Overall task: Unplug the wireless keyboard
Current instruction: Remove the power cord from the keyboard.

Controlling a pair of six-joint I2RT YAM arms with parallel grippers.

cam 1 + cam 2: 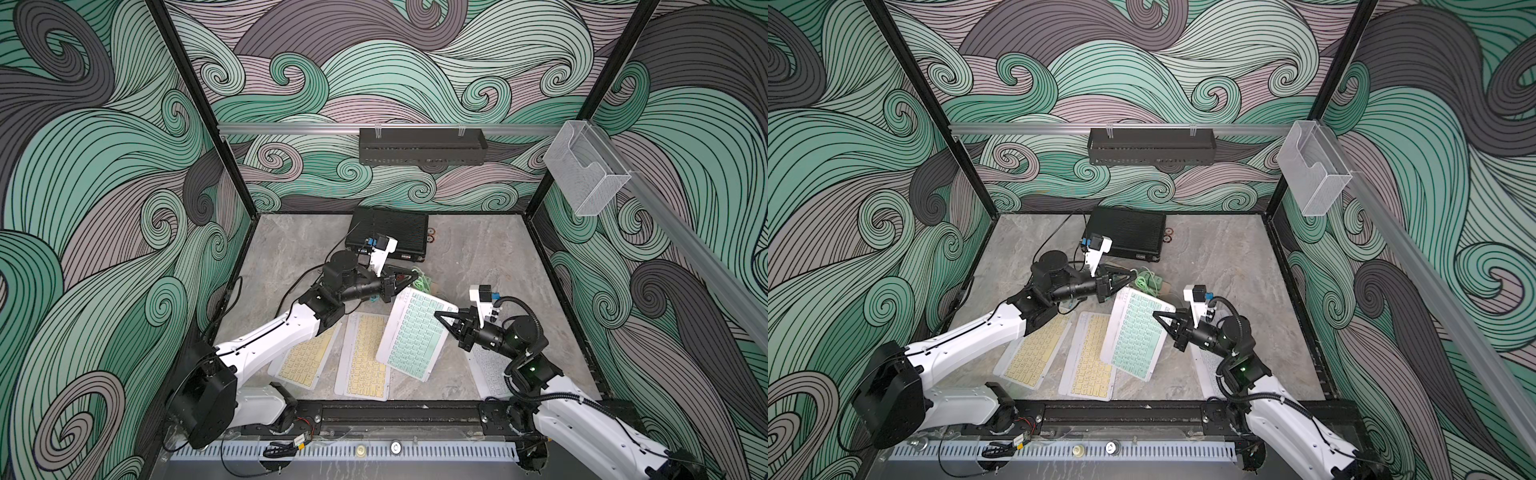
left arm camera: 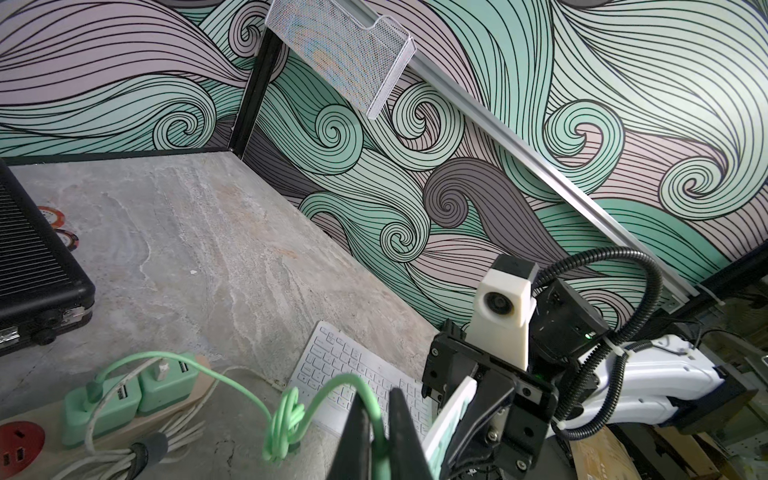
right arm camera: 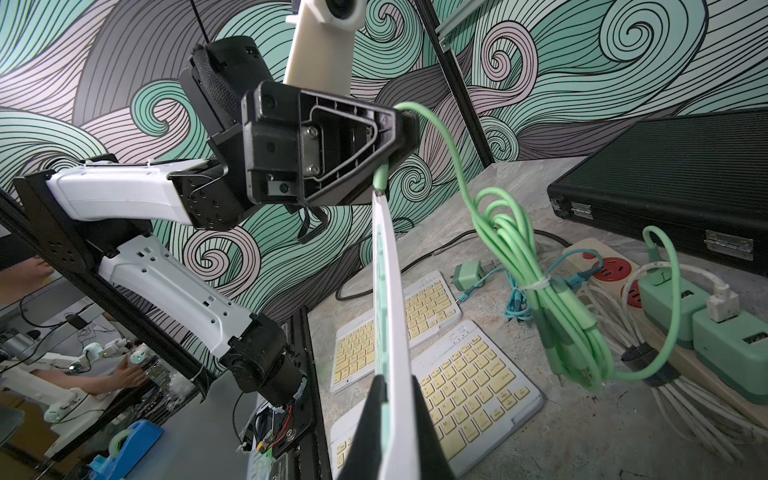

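The wireless keyboard (image 1: 415, 332) (image 1: 1136, 332), white with mint-green keys, is lifted at a tilt over the table. My right gripper (image 1: 438, 314) (image 3: 397, 382) is shut on its right edge (image 3: 386, 291). A mint-green cable (image 3: 540, 291) (image 2: 291, 411) meets the keyboard's far corner, and its plug end touches the keyboard's edge there. My left gripper (image 1: 415, 276) (image 2: 376, 399) is shut on this cable just behind the plug. The rest of the cable hangs in a tied bundle (image 1: 1148, 280) and runs to a green charger (image 3: 669, 299).
Two yellow-keyed keyboards (image 1: 307, 357) (image 1: 361, 361) lie flat under the left arm. A white keyboard (image 1: 490, 370) lies under the right arm. A black case (image 1: 390, 232) stands at the back. In front of it is a power strip (image 2: 25, 436) with chargers and loose white cables.
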